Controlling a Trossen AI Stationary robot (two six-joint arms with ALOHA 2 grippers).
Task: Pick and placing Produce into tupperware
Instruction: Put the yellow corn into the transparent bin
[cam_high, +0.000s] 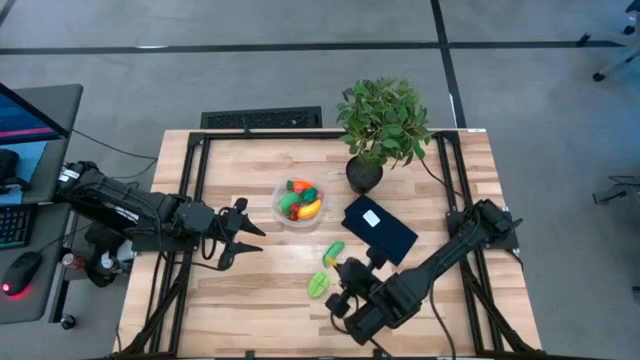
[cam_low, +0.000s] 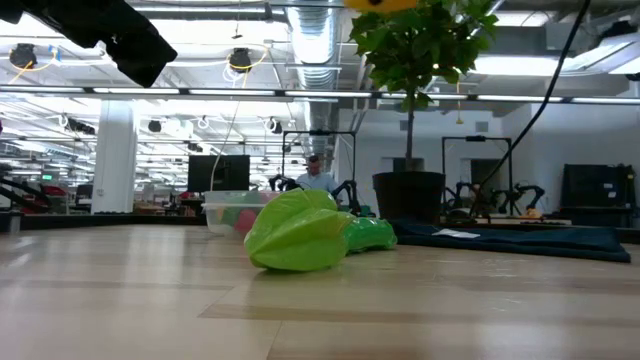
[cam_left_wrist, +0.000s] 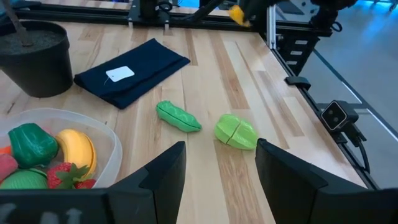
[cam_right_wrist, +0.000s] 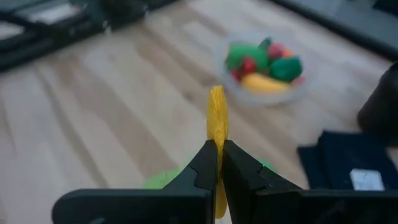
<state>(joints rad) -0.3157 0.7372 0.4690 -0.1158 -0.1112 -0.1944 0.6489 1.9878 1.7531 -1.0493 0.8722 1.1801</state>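
The tupperware (cam_high: 298, 203), a clear round bowl, stands mid-table and holds several toy produce pieces, among them a yellow banana (cam_left_wrist: 76, 149) and a green pepper (cam_left_wrist: 31, 144). A dark green piece (cam_high: 333, 250) and a light green piece (cam_high: 319, 285) lie on the wood near the front. My right gripper (cam_right_wrist: 219, 149) is above them, shut on a thin yellow produce piece (cam_right_wrist: 217, 112). My left gripper (cam_high: 250, 235) hovers open to the bowl's left and holds nothing. My right gripper pinches the yellow piece by its near edge (cam_right_wrist: 217, 140) between the two fingertips. The piece sticks out past the fingertips, seen edge-on. The fingers slant downward toward the bowl. The piece is lifted well clear of the table (cam_low: 380, 4).
A dark blue folded cloth with a white label (cam_high: 380, 228) lies right of the bowl. A potted leafy plant (cam_high: 383, 125) stands at the far edge. Black frame rails (cam_high: 195, 190) run along the table's left and right sides. Bare wood lies at the near left.
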